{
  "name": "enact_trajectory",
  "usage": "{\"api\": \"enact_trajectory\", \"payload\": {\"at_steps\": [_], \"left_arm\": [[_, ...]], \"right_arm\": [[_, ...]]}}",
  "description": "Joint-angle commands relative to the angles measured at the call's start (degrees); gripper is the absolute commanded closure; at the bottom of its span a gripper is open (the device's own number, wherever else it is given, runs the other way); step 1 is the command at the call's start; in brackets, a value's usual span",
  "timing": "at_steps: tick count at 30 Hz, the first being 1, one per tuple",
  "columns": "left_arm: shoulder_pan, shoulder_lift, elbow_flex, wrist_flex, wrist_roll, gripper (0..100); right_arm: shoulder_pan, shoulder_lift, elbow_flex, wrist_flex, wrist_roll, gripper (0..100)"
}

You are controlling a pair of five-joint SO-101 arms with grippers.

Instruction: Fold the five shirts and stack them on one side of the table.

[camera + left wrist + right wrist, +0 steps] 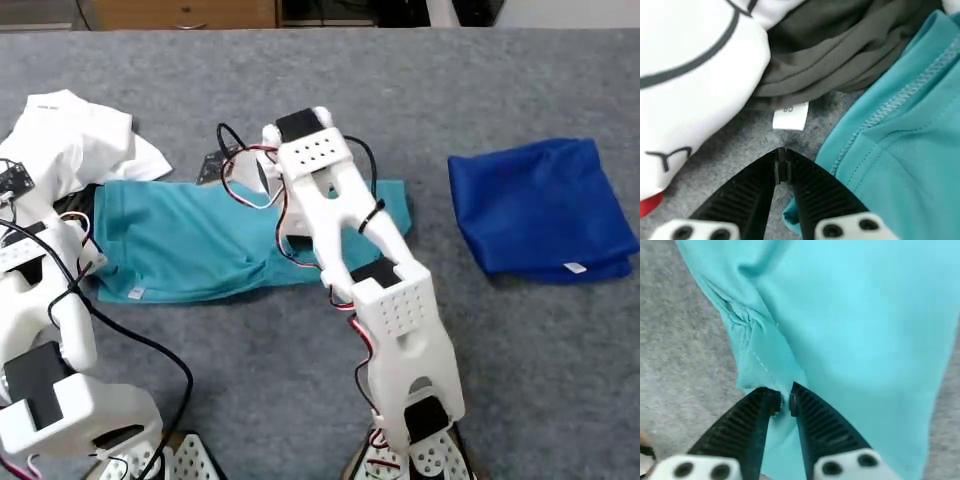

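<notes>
Teal shirt (865,315) hem pinched thinly in right gripper (782,402); left gripper (783,167) closed, apparently empty. Risk: hem slips mid-fold.

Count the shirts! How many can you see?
4. A folded blue shirt lies on the right, a teal shirt spreads in the middle, a white shirt is crumpled at the far left, and a dark grey shirt peeks between white and teal. Another may be hidden.
</notes>
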State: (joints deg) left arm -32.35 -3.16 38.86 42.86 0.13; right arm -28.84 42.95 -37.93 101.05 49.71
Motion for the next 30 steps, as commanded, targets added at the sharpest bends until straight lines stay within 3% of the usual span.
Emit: {"api": "enact_trajectory", "payload": {"at_steps": [1,4,8,10,14,17,20,21,23,30], "left_arm": [[0.1,-0.4,-2.3,-0.3,0.4,98],[0.1,-0.4,-2.3,-0.3,0.4,98],[0.1,-0.4,-2.3,-0.3,0.4,98],[0.1,-0.4,-2.3,-0.3,0.4,98],[0.1,-0.4,-2.2,-0.3,0.2,98],[0.1,-0.4,-2.2,-0.3,0.3,98],[0.1,-0.4,-2.2,-0.3,0.3,98],[0.1,-0.4,-2.2,-0.3,0.3,98],[0.1,-0.4,-2.2,-0.3,0.3,98],[0.1,-0.4,-2.2,-0.3,0.3,98]], "right_arm": [[-0.9,-0.3,-4.0,-0.9,1.9,99.3],[-1.1,-0.3,-4.0,-2.8,4.0,96.8],[-1.0,-0.5,-4.1,-5.2,3.3,82.3],[-0.8,-0.7,-4.3,-6.3,2.4,80.2],[0.1,-0.6,-8.8,-5.9,1.3,80.4],[0.9,-1.5,-15.1,-1.1,-3.4,81.9],[2.9,-4.2,-17.0,1.5,-6.4,96.1],[3.6,-6.3,-15.4,1.5,-7.3,99.8],[4.0,-11.2,-8.0,1.5,-7.6,98.1],[3.3,-31.4,32.0,-5.3,-6.6,99.6]]}}
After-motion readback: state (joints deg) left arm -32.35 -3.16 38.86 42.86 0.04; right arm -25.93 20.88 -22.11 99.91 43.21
